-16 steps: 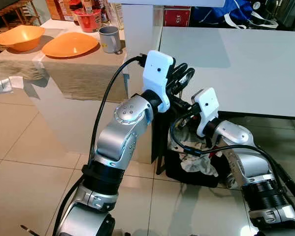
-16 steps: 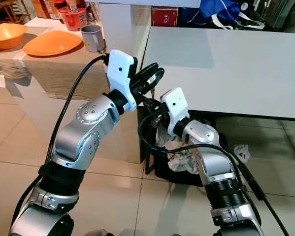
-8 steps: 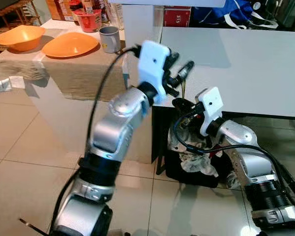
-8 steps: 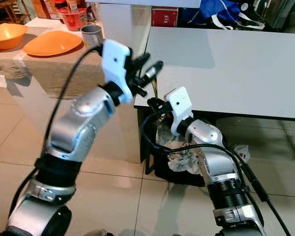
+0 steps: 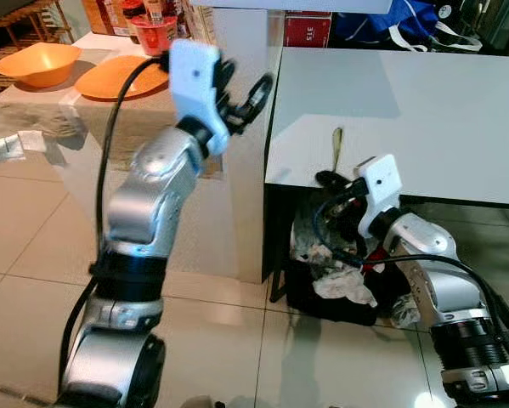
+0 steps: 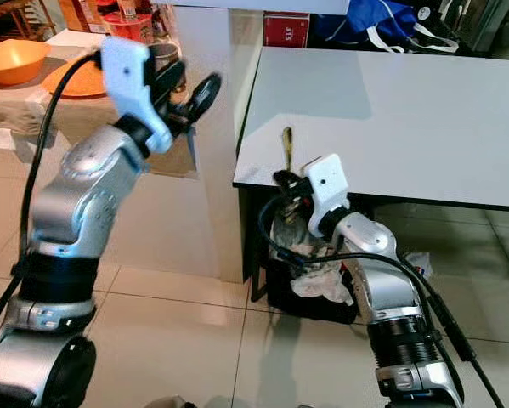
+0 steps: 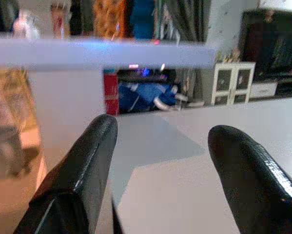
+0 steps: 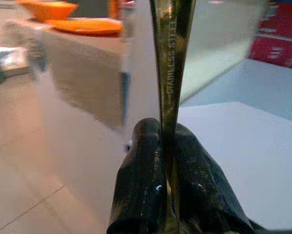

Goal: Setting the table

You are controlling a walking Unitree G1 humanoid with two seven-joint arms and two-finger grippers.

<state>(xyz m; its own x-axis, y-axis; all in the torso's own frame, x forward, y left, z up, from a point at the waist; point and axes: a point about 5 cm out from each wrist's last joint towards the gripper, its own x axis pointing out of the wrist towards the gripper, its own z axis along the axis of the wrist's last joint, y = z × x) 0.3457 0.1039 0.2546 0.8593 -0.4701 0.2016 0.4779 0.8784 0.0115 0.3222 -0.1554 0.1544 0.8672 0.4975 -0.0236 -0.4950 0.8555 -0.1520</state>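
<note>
The right gripper [image 8: 167, 146] sat at the near left corner of the white desk [image 5: 424, 110], its fingers [image 8: 141, 185] clamped on a stainless-steel utensil [image 5: 336, 146] whose handle rose over the desk's near edge. The left gripper [image 5: 241, 95] was raised beside the desk's left edge, fingers [image 7: 82, 170] spread apart and holding nothing.

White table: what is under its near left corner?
Under the white table stands a black bin holding crumpled cloths. The right arm and tabletop cover its back; deeper contents cannot be seen.
</note>
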